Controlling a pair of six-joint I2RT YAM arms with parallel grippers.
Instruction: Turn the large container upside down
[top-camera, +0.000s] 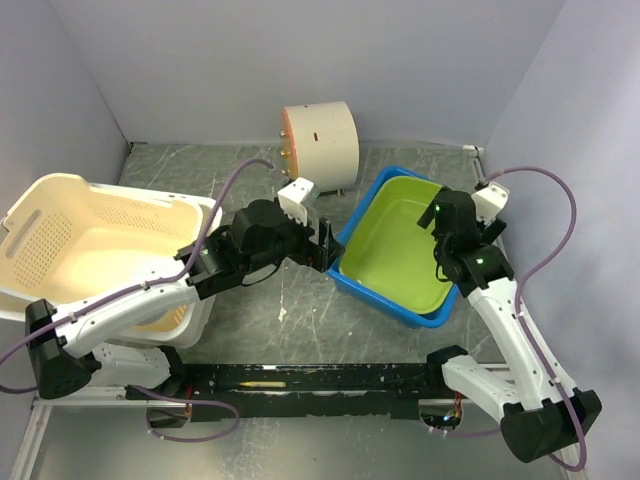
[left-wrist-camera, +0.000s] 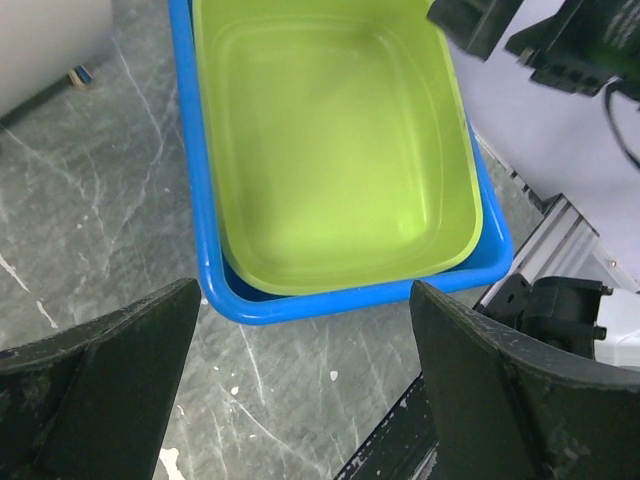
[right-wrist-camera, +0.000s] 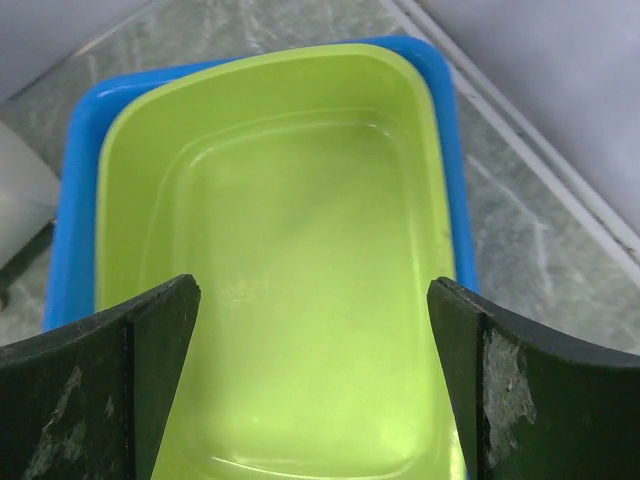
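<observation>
A lime green tub (top-camera: 400, 245) sits nested upright inside a slightly larger blue tub (top-camera: 385, 297) at the table's centre right. A big cream laundry basket (top-camera: 60, 185) stands upright at the left. My left gripper (top-camera: 330, 246) is open and empty, just left of the blue tub's rim; in the left wrist view (left-wrist-camera: 305, 385) the blue rim (left-wrist-camera: 340, 300) lies just beyond its fingertips. My right gripper (top-camera: 447, 218) is open and empty over the tubs' right side; in the right wrist view (right-wrist-camera: 310, 385) the green tub (right-wrist-camera: 290, 260) fills the space between its fingers.
A white cylinder (top-camera: 322, 145) lies on its side at the back, near the wall. The black rail (top-camera: 320, 378) holding the arm bases runs along the near edge. Grey walls close in the table at left, back and right.
</observation>
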